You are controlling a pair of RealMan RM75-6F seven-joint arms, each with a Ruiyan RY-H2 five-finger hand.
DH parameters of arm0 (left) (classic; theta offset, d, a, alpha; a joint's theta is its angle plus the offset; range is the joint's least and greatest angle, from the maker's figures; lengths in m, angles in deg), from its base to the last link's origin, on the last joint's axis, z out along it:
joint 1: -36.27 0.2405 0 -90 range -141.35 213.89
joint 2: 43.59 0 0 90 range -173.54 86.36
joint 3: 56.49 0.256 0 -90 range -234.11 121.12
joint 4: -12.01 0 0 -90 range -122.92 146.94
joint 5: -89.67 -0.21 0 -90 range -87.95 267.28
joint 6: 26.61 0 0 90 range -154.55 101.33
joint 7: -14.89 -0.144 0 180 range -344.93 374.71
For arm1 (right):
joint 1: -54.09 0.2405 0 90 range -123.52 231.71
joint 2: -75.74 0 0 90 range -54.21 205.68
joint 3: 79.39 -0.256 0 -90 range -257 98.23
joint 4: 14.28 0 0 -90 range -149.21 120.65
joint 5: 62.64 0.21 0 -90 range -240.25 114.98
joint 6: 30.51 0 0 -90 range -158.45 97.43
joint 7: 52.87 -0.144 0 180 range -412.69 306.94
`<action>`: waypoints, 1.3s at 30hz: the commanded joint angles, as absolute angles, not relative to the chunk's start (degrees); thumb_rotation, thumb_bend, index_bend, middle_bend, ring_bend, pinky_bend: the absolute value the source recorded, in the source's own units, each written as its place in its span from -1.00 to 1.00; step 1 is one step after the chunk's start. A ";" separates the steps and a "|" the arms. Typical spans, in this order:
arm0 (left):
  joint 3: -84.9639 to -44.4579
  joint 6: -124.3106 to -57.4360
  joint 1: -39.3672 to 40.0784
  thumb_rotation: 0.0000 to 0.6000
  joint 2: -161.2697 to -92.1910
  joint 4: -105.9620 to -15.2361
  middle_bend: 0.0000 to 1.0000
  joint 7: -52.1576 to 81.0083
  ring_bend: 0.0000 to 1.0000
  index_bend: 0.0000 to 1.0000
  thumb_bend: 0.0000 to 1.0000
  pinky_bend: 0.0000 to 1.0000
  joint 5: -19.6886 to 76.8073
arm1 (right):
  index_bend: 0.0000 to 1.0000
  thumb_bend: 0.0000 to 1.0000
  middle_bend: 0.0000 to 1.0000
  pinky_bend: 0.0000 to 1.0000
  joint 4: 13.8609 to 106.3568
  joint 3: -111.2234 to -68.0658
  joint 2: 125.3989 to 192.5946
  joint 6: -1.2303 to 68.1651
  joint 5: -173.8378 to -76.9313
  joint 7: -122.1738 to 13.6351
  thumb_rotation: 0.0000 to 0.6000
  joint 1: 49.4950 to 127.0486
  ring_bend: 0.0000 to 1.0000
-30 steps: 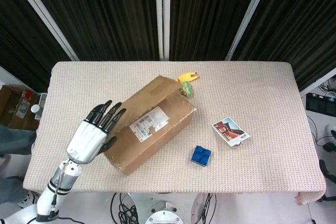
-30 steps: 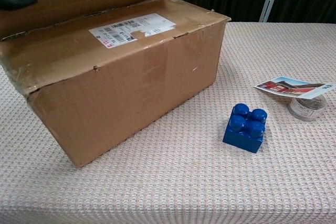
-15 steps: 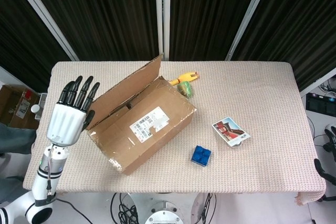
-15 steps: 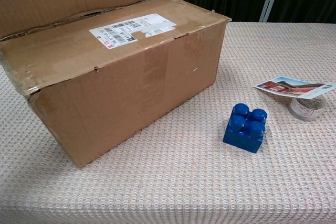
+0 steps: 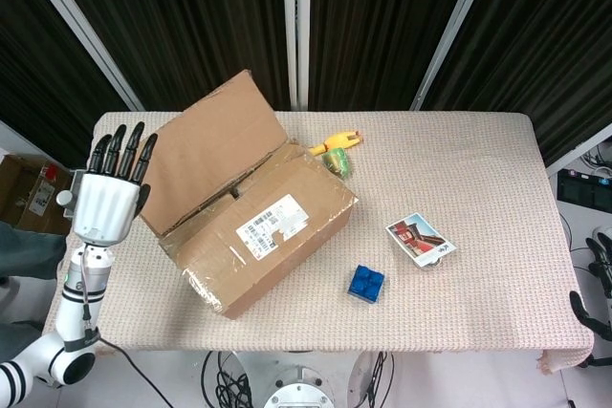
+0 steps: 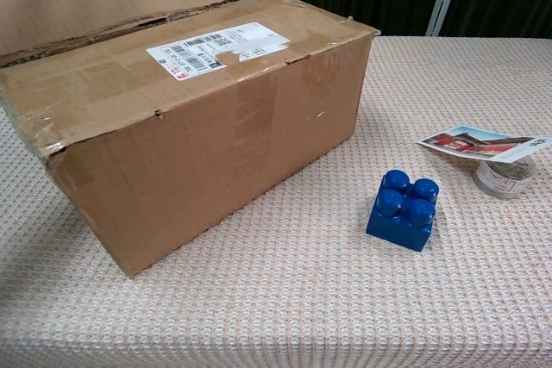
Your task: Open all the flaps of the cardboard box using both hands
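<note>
**One long flap raised, near flap closed**

The cardboard box [image 5: 273, 236] sits left of centre on the table [image 5: 478, 169] (rear flap [image 5: 206, 155] upright). The left hand [image 5: 107, 200] hovers beside it, fingers spread, holding nothing. Right hand partly visible.

Left hand [image 5: 105, 200] white-backed, black fingers, slim white forearm
</note>
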State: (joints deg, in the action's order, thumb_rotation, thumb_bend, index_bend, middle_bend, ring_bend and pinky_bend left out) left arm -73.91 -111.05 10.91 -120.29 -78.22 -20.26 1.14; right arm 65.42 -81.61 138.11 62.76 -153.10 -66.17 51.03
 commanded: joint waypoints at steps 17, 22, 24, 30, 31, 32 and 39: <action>-61.10 -111.10 27.55 1.00 -97.85 -89.55 -0.85 12.34 -0.89 -0.88 -0.88 -0.60 1.45 | -1.00 -0.11 -0.99 -1.00 94.91 -85.93 121.48 48.13 -165.43 -55.71 1.00 69.10 -1.00; -57.54 -116.26 32.83 1.00 -96.33 -86.41 -0.85 17.19 -0.89 -0.88 -0.88 -0.60 -0.53 | -1.00 0.30 -0.92 -1.00 104.21 -92.02 120.59 32.32 -157.41 -50.52 1.00 80.97 -1.00; -56.66 -117.98 34.35 1.00 -96.09 -85.30 -0.85 18.48 -0.89 -0.88 -0.88 -0.60 -1.20 | -1.00 0.44 -0.90 -1.00 105.45 -94.42 121.85 26.19 -152.13 -47.48 1.00 85.78 -1.00; -54.84 -121.61 37.69 1.00 -95.61 -82.74 -0.85 21.16 -0.89 -0.88 -0.88 -0.60 -2.57 | -1.00 0.62 -0.88 -1.00 103.61 -100.28 129.62 9.85 -126.67 -34.28 1.00 104.08 -1.00; -54.71 -121.97 38.06 1.00 -95.65 -82.44 -0.85 21.66 -0.89 -0.88 -0.88 -0.60 -2.59 | -1.00 0.65 -0.88 -1.00 102.16 -100.38 131.57 8.31 -121.18 -32.08 1.00 107.84 -1.00; -54.64 -122.14 38.28 1.00 -95.69 -82.20 -0.85 22.01 -0.89 -0.88 -0.88 -0.60 -2.58 | -1.00 0.67 -0.88 -1.00 100.97 -100.13 133.00 7.65 -117.41 -30.22 1.00 110.61 -1.00; -54.47 -122.37 39.09 1.00 -96.17 -80.52 -0.85 23.82 -0.89 -0.88 -0.88 -0.60 -2.26 | -0.99 0.78 -0.85 -1.00 93.67 -95.45 143.24 10.74 -94.51 -18.85 1.00 127.21 -1.00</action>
